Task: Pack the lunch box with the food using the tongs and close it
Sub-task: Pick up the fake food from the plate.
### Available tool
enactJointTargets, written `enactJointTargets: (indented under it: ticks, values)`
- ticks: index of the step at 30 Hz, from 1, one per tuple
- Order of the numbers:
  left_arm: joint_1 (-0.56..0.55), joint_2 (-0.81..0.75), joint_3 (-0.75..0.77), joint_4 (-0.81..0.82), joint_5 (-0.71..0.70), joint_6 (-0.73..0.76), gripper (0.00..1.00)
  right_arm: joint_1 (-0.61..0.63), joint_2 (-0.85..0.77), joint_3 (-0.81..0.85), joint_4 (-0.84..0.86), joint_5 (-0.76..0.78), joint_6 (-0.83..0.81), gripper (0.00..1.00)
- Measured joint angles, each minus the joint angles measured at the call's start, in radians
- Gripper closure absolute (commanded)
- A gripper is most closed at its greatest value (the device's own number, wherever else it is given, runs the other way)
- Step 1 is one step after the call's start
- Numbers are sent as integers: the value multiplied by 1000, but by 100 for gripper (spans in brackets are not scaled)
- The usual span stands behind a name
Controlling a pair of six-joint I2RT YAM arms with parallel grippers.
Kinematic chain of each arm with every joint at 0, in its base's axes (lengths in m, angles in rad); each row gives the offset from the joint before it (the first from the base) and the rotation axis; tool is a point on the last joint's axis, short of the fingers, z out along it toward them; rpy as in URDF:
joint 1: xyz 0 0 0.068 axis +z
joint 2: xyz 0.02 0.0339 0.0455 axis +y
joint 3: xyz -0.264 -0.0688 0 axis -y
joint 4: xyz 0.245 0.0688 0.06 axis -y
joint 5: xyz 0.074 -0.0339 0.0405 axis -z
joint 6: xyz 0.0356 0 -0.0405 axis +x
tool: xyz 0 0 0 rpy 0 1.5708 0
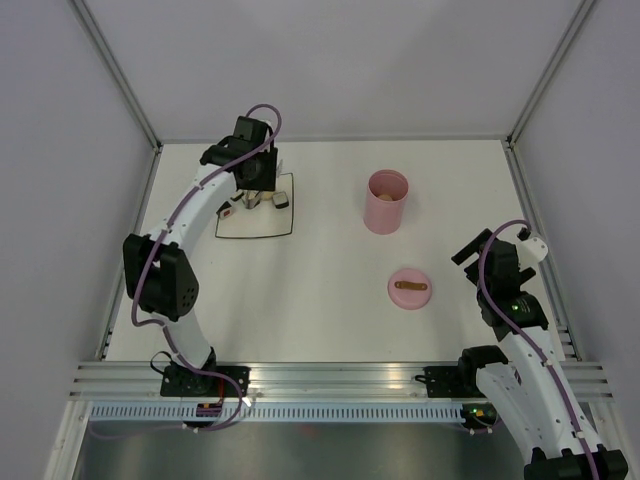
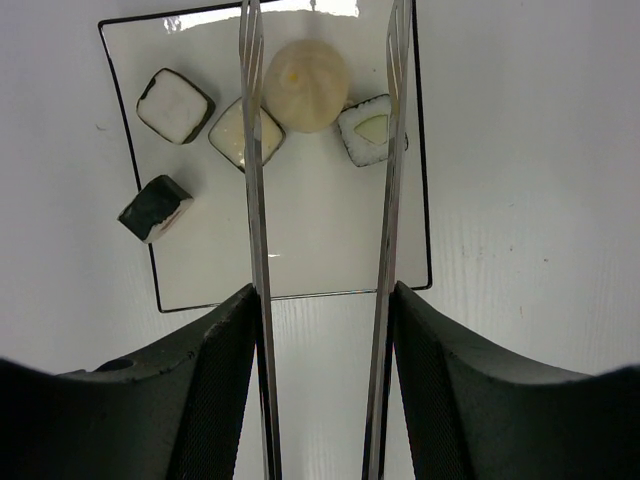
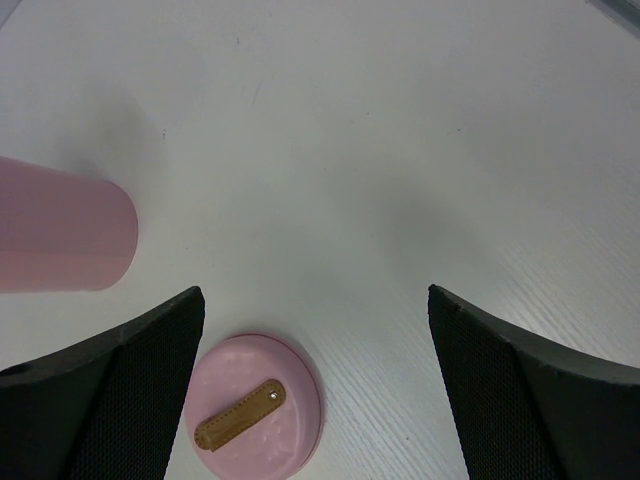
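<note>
left wrist view: tongs tips run off frame past the plate far edge; plate far-right corner is cut too. tong arms cover strips of two food pieces on the plate. top view: left gripper hides only the far part of the plate, food there too small to count. pale thing inside lunch box, well right of the plate, too small to identify. right wrist view: lunch box cut by frame edge, only part of its wall shows; right gripper fingers run off frame
</note>
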Motion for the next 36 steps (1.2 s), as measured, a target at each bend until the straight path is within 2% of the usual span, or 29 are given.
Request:
enactJointTargets:
  ticks: [20, 29, 36]
  values:
    - [23, 45, -103, 58, -7, -12, 40, 0, 18, 0, -2, -1, 1, 2]
    - [39, 84, -103, 84, -6, -19, 40, 0, 18, 0, -2, -1, 2, 2]
    - [42, 121, -103, 98, 6, -19, 46, 0, 20, 0, -2, -1, 6, 2]
